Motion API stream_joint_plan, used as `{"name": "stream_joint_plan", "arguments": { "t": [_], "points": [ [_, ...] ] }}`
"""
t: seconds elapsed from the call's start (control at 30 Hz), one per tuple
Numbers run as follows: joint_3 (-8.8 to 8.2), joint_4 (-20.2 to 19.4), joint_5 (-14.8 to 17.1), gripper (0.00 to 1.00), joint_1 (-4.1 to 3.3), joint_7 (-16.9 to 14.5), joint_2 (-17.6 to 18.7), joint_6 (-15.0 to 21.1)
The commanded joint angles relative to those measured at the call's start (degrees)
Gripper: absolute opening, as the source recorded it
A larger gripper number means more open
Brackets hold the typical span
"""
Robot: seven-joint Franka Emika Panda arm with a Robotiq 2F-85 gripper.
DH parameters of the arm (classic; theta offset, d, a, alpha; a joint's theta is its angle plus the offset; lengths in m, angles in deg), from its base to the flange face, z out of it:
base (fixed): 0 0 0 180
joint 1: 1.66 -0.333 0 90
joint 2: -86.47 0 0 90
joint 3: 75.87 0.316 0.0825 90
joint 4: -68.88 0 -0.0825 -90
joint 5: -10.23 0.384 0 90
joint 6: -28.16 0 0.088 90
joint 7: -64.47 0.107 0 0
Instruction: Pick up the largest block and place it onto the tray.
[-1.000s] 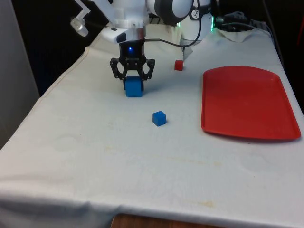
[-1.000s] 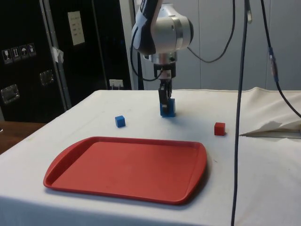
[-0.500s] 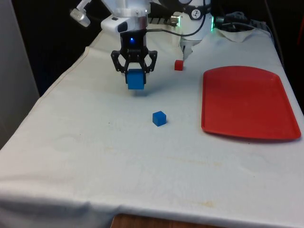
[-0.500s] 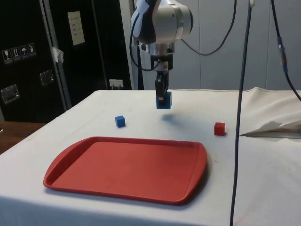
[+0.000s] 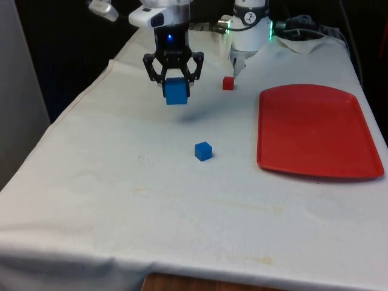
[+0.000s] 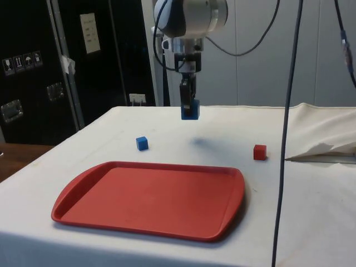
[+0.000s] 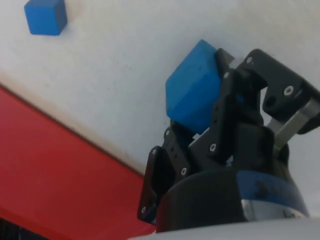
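Observation:
My gripper is shut on the large blue block and holds it well above the cloth, at the table's far end on the front view's left. From the side, the large blue block hangs in my gripper over its shadow. At the wrist, the large blue block sits between the black fingers, with my gripper closed around it. The red tray lies flat on the front view's right; the red tray fills the near side of the table in the side view.
A small blue cube rests mid-table, between the held block and the tray; the same small blue cube lies just beyond the tray's far rim. A small red cube sits near the robot's base.
My gripper has risen with the large blue block, lifting it off the cloth, and has drifted slightly towards the front view's right. The small cubes and the tray have stayed put.

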Motion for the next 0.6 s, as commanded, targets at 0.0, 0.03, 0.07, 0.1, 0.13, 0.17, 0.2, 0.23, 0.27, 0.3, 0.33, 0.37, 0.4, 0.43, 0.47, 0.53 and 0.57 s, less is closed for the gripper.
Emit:
{"name": "stream_joint_plan", "arguments": {
  "t": [0.0,0.03,0.07,0.1,0.13,0.17,0.2,0.23,0.27,0.3,0.33,0.37,0.4,0.43,0.47,0.53,0.57],
  "points": [
    [-1.32,0.2,-1.8,0.0,-1.03,1.4,-0.5,-0.9],
    [-1.38,0.2,-2.3,0.0,-1.03,1.8,-0.9,-1.1],
    [-1.32,0.2,-2.9,0.0,-1.03,2.1,-1.3,-1.3],
    [-1.26,0.2,-3.8,0.0,-1.03,2.8,-2.0,-1.6],
    [-0.06,0.1,-2.1,0.0,-0.06,1.4,-1.6,-0.6],
    [-1.26,0.2,-4.4,0.0,-1.09,3.2,-2.4,-1.8],
    [-1.26,0.3,-4.8,0.0,-1.09,3.6,-2.8,-2.0],
    [-1.2,0.3,-5.3,0.0,-1.09,4.0,-3.1,-2.2],
    [-1.2,0.3,-5.8,0.0,-1.15,4.4,-3.6,-2.4],
    [-1.15,0.4,-6.4,0.0,-1.15,4.8,-3.9,-2.6],
    [-1.15,0.4,-6.9,0.0,-1.2,5.2,-4.3,-2.9],
    [-1.09,0.5,-7.4,0.0,-1.26,5.7,-4.7,-3.2],
    [-1.03,0.5,-7.9,0.0,-1.32,6.1,-5.0,-3.3],
    [-0.97,0.5,-8.9,0.0,-1.43,7.1,-5.8,-3.7],
    [-0.92,0.6,-9.5,0.0,-1.55,7.7,-6.2,-4.0],
    [-0.8,0.6,-10.1,0.0,-1.66,8.3,-6.6,-4.2],
    [-0.74,0.6,-10.7,0.0,-1.72,8.8,-7.0,-4.5]
  ]
}}
